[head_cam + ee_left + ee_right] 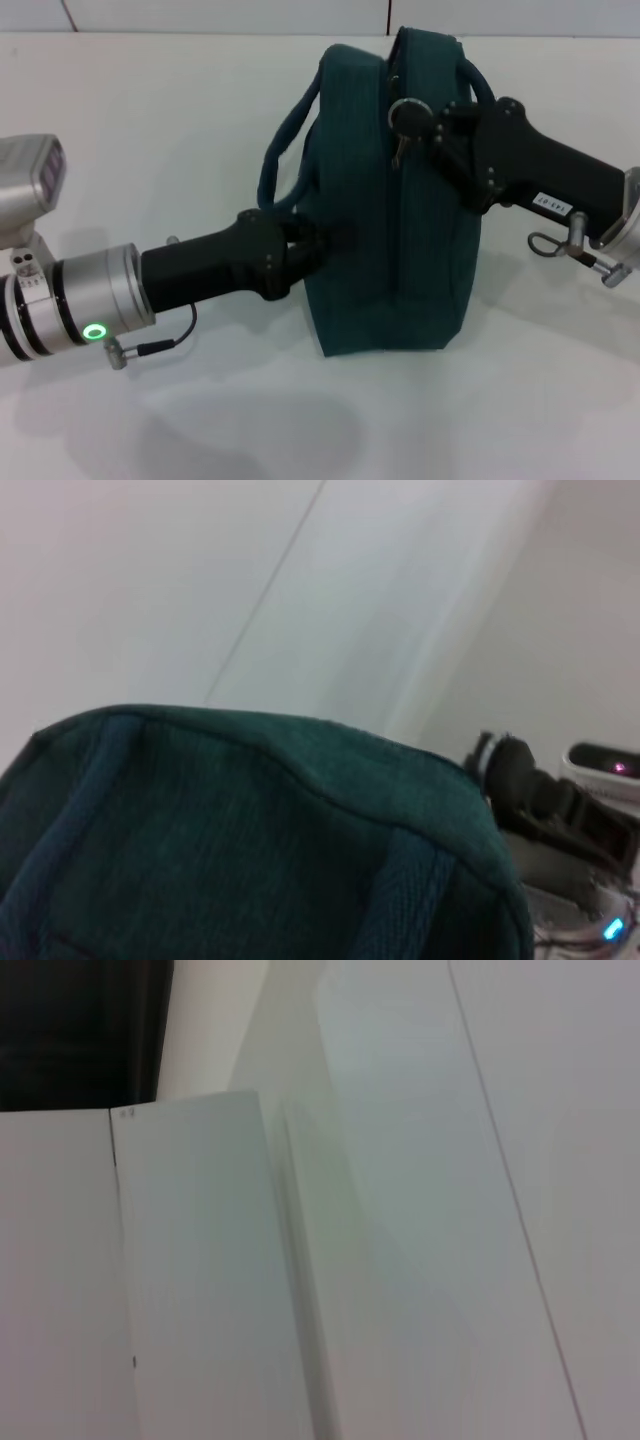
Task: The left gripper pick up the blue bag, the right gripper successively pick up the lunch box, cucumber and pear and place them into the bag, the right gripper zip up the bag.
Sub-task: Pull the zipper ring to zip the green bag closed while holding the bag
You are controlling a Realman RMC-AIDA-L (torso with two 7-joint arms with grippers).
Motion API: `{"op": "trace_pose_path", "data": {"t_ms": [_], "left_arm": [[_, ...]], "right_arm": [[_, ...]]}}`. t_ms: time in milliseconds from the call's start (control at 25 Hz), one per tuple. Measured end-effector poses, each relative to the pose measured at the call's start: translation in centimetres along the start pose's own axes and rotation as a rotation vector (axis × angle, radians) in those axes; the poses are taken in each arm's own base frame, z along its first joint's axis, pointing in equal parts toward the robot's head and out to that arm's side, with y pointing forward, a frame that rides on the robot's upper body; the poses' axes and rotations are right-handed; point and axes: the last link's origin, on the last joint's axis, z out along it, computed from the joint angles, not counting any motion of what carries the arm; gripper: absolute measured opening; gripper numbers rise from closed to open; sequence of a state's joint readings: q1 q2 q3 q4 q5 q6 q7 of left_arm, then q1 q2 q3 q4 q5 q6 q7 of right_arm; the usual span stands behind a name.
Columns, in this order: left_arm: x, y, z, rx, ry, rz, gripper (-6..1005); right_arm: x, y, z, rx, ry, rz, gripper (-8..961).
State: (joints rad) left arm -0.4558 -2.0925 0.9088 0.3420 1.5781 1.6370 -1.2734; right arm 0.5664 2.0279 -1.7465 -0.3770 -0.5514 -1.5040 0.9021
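Teal fabric: blue bag (395, 200) upright on counter (200, 120), zip apparently partly open at the top, no food outside. Left gripper (315, 245) fingers are closing on its side; right gripper (440, 130) fingers pinch the zip pull (400, 125). Task seemingly near complete.

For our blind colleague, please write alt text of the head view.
A blue bag stands on a white table, its zip looking partly open at the top. The left pincer is closing on its side, and the right pincer is at the zip pull near the top.
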Motion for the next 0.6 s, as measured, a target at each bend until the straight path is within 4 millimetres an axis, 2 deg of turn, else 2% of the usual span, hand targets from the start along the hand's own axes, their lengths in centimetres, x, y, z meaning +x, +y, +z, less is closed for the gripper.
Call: {"op": "trace_pose_path", "data": {"t_ms": [80, 200, 600], "left_arm": [[-0.2, 0.2, 0.1, -0.014, -0.016, -0.002, 200], [-0.3, 0.5, 0.2, -0.041, -0.028, 0.0, 113], [-0.8, 2.2, 0.4, -0.18, -0.111, 0.02, 63]], "right_arm": [[-0.2, -0.2, 0.0, 0.01, -0.013, 0.0, 9], [-0.5, -0.5, 0.0, 0.025, -0.029, -0.001, 9], [-0.6, -1.3, 0.0, 0.077, -0.024, 0.002, 10]]}}
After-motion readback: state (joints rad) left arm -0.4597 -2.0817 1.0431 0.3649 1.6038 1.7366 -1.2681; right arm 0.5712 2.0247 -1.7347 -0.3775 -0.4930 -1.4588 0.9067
